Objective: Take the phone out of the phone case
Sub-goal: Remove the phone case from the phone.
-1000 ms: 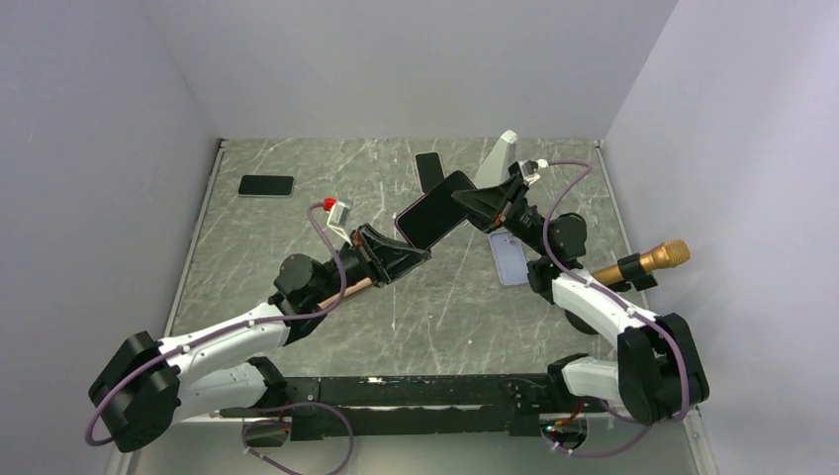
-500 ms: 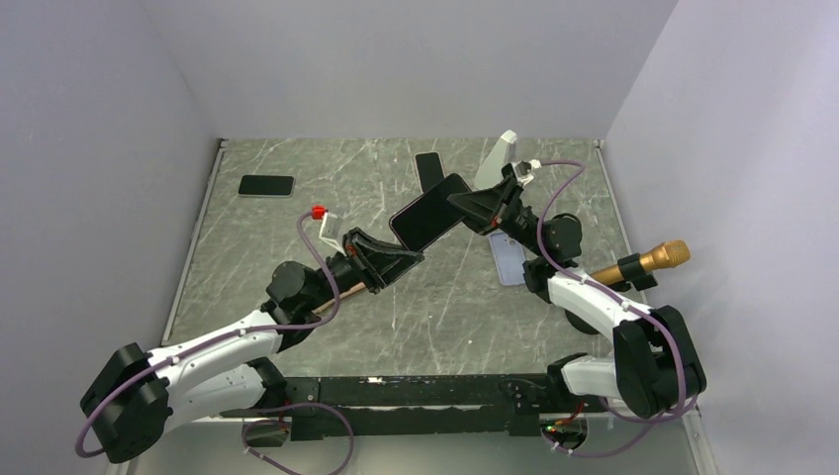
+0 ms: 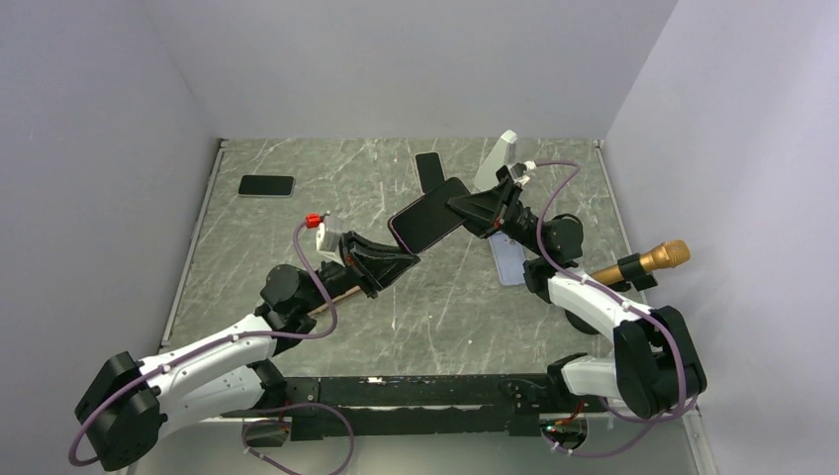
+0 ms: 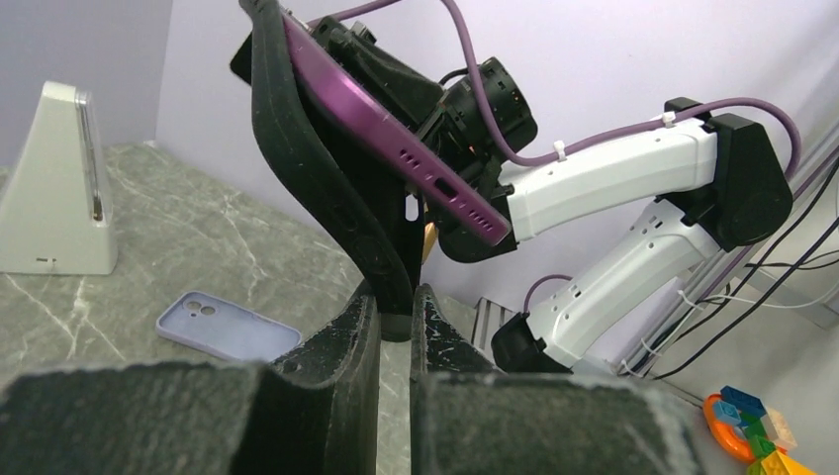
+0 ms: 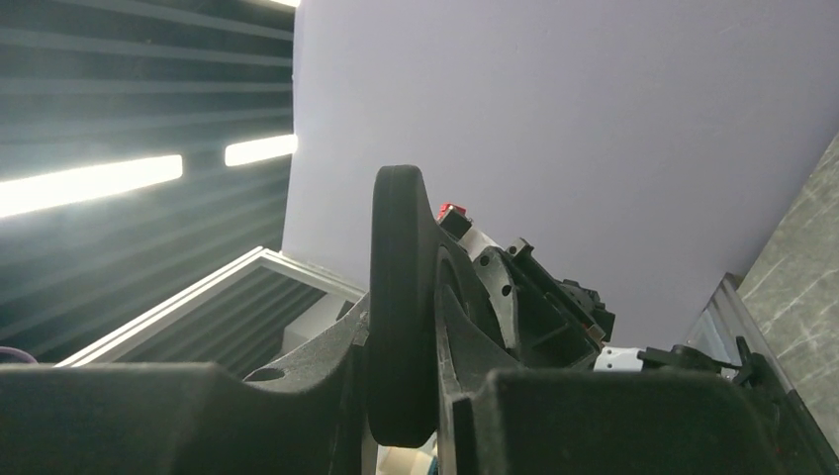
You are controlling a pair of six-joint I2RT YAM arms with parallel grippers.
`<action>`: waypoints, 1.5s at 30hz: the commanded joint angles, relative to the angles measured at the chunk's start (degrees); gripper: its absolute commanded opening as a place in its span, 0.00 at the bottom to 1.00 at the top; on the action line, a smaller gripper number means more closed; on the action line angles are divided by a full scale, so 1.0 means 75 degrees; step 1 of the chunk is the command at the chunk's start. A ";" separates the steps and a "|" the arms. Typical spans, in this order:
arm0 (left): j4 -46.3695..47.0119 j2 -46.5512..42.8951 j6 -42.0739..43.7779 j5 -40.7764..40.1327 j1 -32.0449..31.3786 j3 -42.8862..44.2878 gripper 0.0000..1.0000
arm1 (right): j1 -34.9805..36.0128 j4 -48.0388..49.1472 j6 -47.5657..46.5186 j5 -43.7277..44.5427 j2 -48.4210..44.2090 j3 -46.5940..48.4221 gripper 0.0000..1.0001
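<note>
1 purple phone sits half inside black case.

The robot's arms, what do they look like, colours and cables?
The left arm and right arm have white shells and black joints. A purple cable loops along each; a small red tag sits near the left wrist.

Raised phone mid-scene; second phone to its left, stand behind, loose case and microphone to its right.
</note>
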 commanded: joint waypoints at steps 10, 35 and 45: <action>-0.2881 -0.0780 -0.0784 0.0232 0.0260 0.0611 0.64 | -0.0431 0.0507 0.0411 0.0283 -0.0390 0.0477 0.00; -0.1690 -0.0717 -0.4132 0.0608 0.0275 0.1599 0.79 | -0.0479 -0.1543 -0.1420 0.0131 -0.0721 0.0736 0.00; -0.1699 -0.0224 -0.4149 0.0251 0.0265 0.1502 0.79 | -0.0479 -0.1638 -0.1462 0.0089 -0.0845 0.0768 0.00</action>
